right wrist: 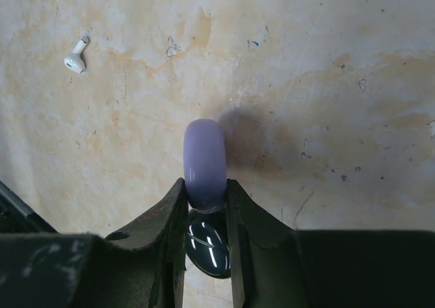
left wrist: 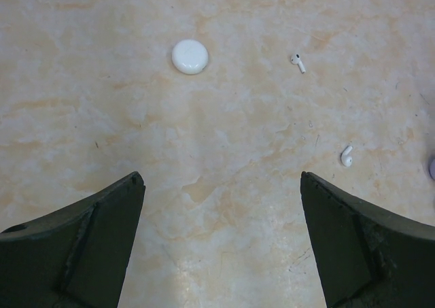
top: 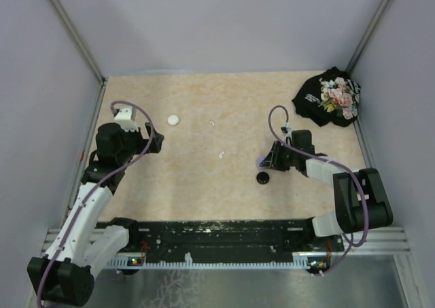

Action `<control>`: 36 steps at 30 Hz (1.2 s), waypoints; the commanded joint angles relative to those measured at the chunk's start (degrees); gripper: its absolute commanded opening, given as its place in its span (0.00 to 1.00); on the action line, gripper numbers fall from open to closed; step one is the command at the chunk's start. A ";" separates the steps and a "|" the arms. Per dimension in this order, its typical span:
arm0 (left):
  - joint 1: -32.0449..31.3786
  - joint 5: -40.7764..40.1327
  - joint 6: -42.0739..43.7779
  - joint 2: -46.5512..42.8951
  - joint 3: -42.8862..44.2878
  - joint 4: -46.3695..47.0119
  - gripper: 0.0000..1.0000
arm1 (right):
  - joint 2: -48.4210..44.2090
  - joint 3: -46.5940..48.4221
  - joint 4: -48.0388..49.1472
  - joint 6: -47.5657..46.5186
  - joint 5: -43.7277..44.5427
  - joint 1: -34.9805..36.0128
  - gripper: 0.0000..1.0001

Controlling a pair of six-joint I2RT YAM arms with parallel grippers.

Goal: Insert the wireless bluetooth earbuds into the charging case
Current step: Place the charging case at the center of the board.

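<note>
My right gripper point(right wrist: 205, 185) is shut on a lavender round charging case point(right wrist: 205, 162), held edge-on just above the table; in the top view it sits at mid right point(top: 266, 160). Under the jaws lies a glossy black round case point(right wrist: 209, 250), also seen in the top view point(top: 262, 178). Two white earbuds lie loose on the table point(left wrist: 298, 62) point(left wrist: 346, 156), one showing in the right wrist view point(right wrist: 75, 56). A white round case point(left wrist: 189, 56) rests at the far left. My left gripper point(left wrist: 221, 179) stands wide open and empty, short of the white case.
A black cloth with a floral print point(top: 329, 97) is bunched in the far right corner. Grey walls close in the beige tabletop point(top: 204, 185) on three sides. The arms' black base rail point(top: 224, 236) runs along the near edge.
</note>
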 commanded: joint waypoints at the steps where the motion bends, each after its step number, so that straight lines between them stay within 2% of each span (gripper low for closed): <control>1: 1.13 1.33 -2.66 1.98 0.08 1.74 1.00 | -1.11 2.64 -0.97 -2.09 2.13 -0.16 0.33; 7: 1.23 3.66 -4.76 7.86 2.76 0.97 1.00 | -3.85 2.14 -3.51 -3.35 5.48 -0.17 0.61; 12: 1.30 1.71 -4.81 13.17 6.33 -1.19 1.00 | -9.55 1.31 -4.88 -3.93 8.83 -0.07 0.74; 15: 1.20 2.30 -4.93 18.68 8.92 -1.60 0.99 | -14.33 0.15 -4.00 -4.48 11.99 0.55 0.77; 18: 1.10 3.68 -4.48 25.54 13.08 -2.53 1.00 | -18.05 -2.61 1.66 -4.67 13.23 2.45 0.80; 26: 0.18 -3.04 -1.02 42.19 27.30 -7.84 1.00 | -26.22 -5.01 3.58 -7.37 18.74 7.13 0.83; 36: -1.62 -7.13 12.58 62.17 43.30 -9.48 0.97 | -29.08 -6.94 6.30 -7.39 15.56 7.40 0.83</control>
